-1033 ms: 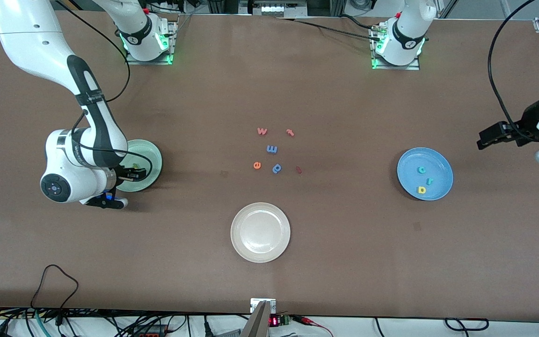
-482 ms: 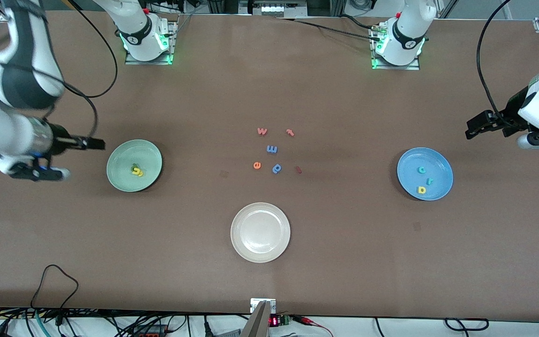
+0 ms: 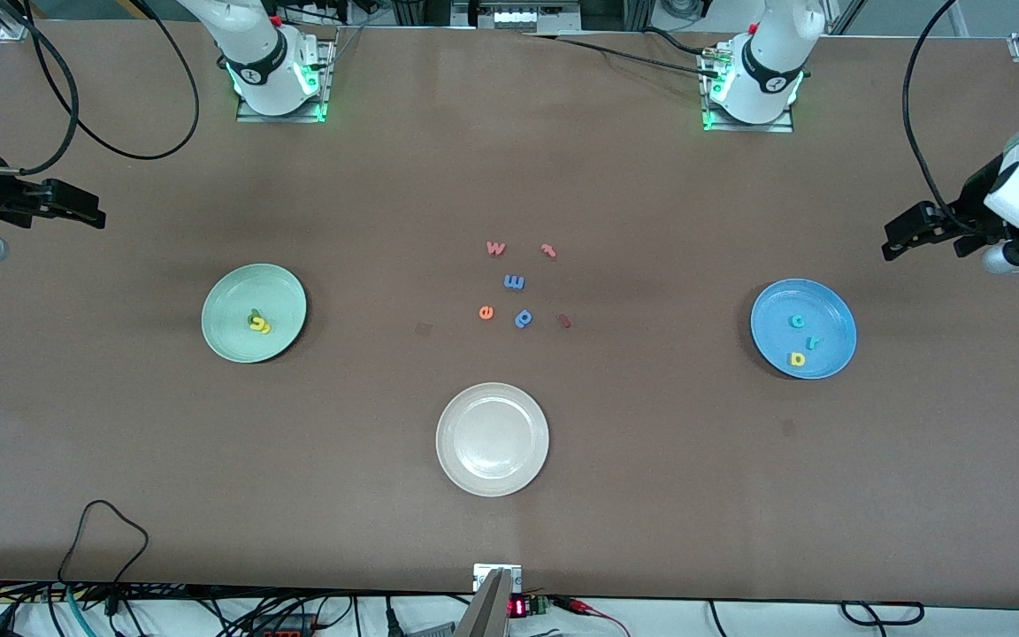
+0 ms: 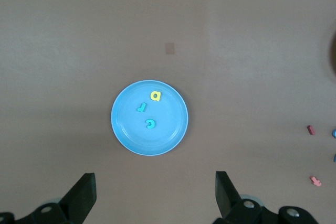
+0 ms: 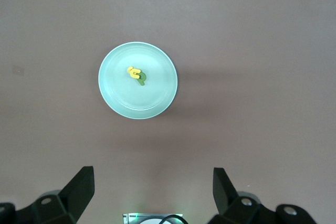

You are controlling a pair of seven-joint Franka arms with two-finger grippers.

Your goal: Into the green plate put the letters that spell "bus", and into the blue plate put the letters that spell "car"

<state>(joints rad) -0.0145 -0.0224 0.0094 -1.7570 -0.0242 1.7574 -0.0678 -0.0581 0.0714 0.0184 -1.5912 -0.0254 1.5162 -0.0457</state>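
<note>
Table (image 3: 651, 495) brown, cables along edges. Green plate (image 3: 231, 341) at 9 o'clock holds b, u, s letters (image 3: 257, 322); blue plate (image 3: 775, 305) at 3 holds c, r, a letters (image 3: 800, 341); white plate (image 3: 492, 440) at 6. Left gripper (image 3: 892, 248) and right gripper (image 3: 94, 217) both open, holding nothing.

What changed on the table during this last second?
The right pincer, which was down at the green plate, let go and lifted away toward the right arm's end of the table, open and empty. The left pincer drifted slightly. The letters in the green plate, those in the blue plate, the cream plate and the loose letters stayed put.
</note>
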